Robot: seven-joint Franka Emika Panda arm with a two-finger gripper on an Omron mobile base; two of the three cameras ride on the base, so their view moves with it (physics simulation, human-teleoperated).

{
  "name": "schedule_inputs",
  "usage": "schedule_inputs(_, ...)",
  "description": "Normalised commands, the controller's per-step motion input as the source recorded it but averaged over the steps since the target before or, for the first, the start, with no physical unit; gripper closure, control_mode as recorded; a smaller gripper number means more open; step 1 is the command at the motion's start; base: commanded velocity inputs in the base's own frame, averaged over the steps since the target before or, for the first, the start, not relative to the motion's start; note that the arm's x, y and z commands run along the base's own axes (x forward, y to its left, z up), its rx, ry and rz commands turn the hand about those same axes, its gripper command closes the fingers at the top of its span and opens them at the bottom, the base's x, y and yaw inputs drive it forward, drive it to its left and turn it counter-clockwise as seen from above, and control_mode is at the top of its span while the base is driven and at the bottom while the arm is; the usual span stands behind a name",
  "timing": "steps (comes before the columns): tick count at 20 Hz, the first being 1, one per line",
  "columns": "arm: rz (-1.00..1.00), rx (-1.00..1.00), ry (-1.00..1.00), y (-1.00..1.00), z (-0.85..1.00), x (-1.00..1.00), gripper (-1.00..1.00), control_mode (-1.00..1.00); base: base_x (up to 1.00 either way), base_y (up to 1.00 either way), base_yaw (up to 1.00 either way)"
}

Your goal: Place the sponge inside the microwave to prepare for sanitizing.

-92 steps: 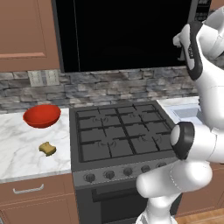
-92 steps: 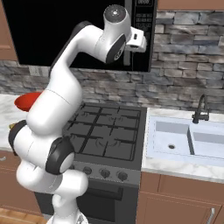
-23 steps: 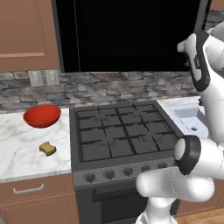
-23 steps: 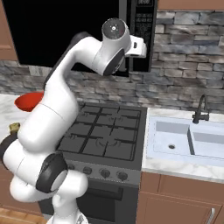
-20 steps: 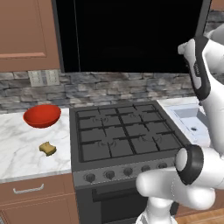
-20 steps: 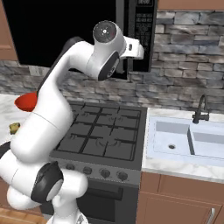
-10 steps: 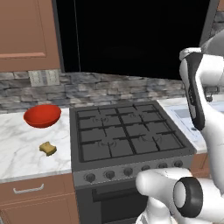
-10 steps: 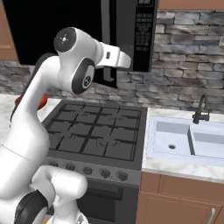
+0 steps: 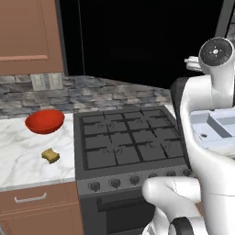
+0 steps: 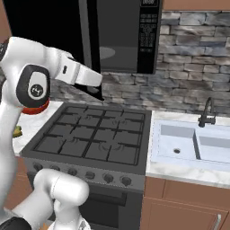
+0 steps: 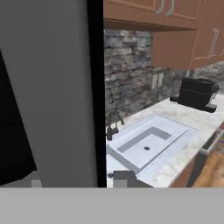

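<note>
The sponge [image 9: 50, 155], a small tan block, lies on the marble counter left of the stove, in front of the red bowl [image 9: 44, 120]. The microwave [image 10: 150, 31] hangs above the stove with its door [image 10: 92, 45] swung wide open, baring the grey cavity [image 10: 119, 42]. My gripper [image 10: 98, 91] hovers at the door's free edge, out in front of the microwave, far from the sponge. In the hand view my gripper [image 11: 78, 179] has its fingertips [image 11: 124, 177] standing apart with nothing clamped between them, and the door's edge [image 11: 96, 87] rises just ahead.
The black gas stove [image 9: 128, 147] sits below the microwave. A sink [image 10: 193, 143] with a dark faucet [image 10: 206, 112] lies to its right. A black coffee machine [image 11: 197, 94] stands on the far counter. Wooden cabinets [image 9: 27, 32] hang at the upper left.
The microwave door has swung from nearly shut to wide open as my arm pulled it out and to the left. My fingers have parted from their closed hold.
</note>
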Motion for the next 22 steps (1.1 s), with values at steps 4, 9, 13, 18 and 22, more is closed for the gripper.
schedule_inputs(4,-0.4,-0.05,-0.06,0.26,-0.21,-0.98,1.0,-1.0,0.0,0.0,0.0)
schedule_inputs(9,-0.33,0.0,-0.07,0.36,0.0,-0.87,1.0,-1.0,0.0,0.0,0.0)
schedule_inputs(13,-0.33,0.0,-0.05,0.37,-0.02,-0.84,1.0,-1.0,0.0,0.0,0.0)
schedule_inputs(18,-0.23,0.0,-0.03,0.56,-0.11,-0.77,1.0,-1.0,0.0,0.0,0.0)
schedule_inputs(22,-0.02,0.0,0.0,0.52,-0.05,-0.76,1.0,-1.0,0.0,0.0,0.0)
